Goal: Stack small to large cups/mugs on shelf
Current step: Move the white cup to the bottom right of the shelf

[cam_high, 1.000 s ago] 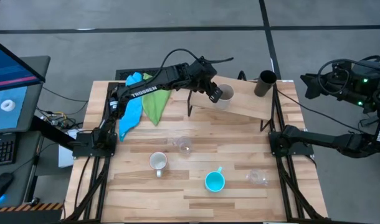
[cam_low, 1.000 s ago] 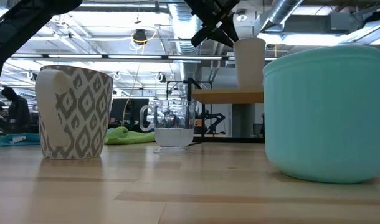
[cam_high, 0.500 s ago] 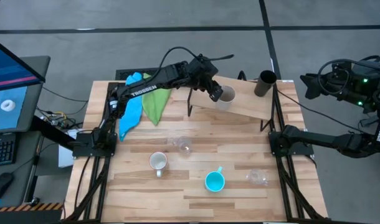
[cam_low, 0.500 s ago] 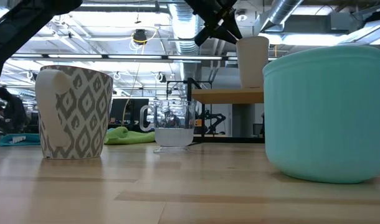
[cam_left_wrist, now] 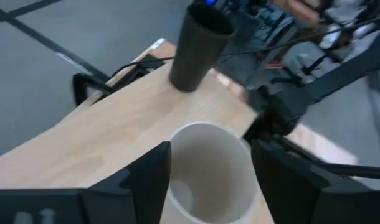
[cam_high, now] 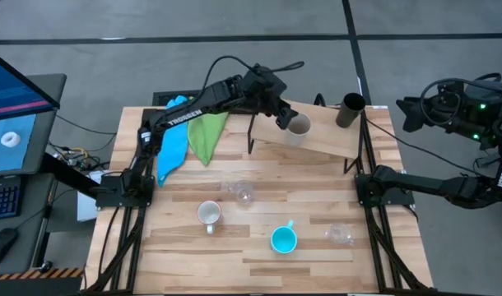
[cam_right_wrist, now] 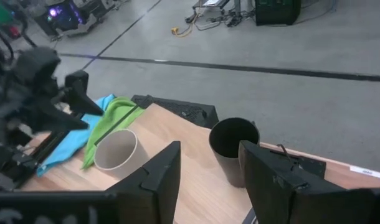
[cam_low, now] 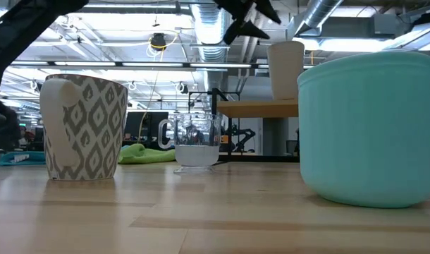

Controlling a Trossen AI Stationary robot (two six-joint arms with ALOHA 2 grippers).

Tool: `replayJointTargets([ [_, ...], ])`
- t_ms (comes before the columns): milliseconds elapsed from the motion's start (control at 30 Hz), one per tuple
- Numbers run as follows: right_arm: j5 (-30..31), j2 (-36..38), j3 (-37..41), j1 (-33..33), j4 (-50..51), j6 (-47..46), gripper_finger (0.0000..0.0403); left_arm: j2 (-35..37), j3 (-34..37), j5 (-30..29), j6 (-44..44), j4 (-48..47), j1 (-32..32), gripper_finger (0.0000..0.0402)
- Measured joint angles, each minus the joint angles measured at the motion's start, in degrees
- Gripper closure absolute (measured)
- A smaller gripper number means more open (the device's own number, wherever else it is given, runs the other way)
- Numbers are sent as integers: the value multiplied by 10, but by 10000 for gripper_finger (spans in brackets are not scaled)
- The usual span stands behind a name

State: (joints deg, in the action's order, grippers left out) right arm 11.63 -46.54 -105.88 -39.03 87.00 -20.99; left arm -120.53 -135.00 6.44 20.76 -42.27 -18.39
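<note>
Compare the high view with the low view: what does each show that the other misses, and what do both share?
Only the high view shows the tall black cup, the raised light-wood shelf from above and the right gripper off the table. Only the low view shows the room's ceiling pipes. Both show the beige tumbler, the cyan handled mug and the left gripper open beside the tumbler.

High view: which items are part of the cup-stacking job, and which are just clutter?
Job items:
beige tumbler and black cup, both on the shelf
white mug
cyan mug
clear cups

Lying about:
green cloth
blue cloth
</note>
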Motion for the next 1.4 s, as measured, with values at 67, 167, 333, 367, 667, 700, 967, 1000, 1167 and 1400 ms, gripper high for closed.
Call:
replayJointTargets([
  [67,-9,-3,0,0,0,9,216,13,0,7,15,-4,0,179],
  [167,-29,-21,0,0,0,11,213,42,0,7,29,-5,5,178],
  [333,-73,-64,0,0,0,23,213,97,0,-4,25,-18,24,177],
  [367,-83,-75,0,0,0,28,213,109,0,-15,24,-24,28,177],
  [667,-118,-166,1,45,-6,9,213,190,0,-145,5,-118,78,177],
  [700,-116,-176,1,57,-12,2,213,196,0,-156,0,-128,84,177],
  [967,-36,-257,18,169,-55,-57,213,242,1,-217,-11,-175,116,177],
  [1000,-23,-269,23,180,-55,-61,213,248,1,-221,-12,-181,118,177],
  [1167,4,-327,26,219,-58,-79,213,276,1,-228,-26,-212,126,177],
  [1400,11,-395,26,213,-57,-77,213,306,1,-246,-31,-251,128,177],
])
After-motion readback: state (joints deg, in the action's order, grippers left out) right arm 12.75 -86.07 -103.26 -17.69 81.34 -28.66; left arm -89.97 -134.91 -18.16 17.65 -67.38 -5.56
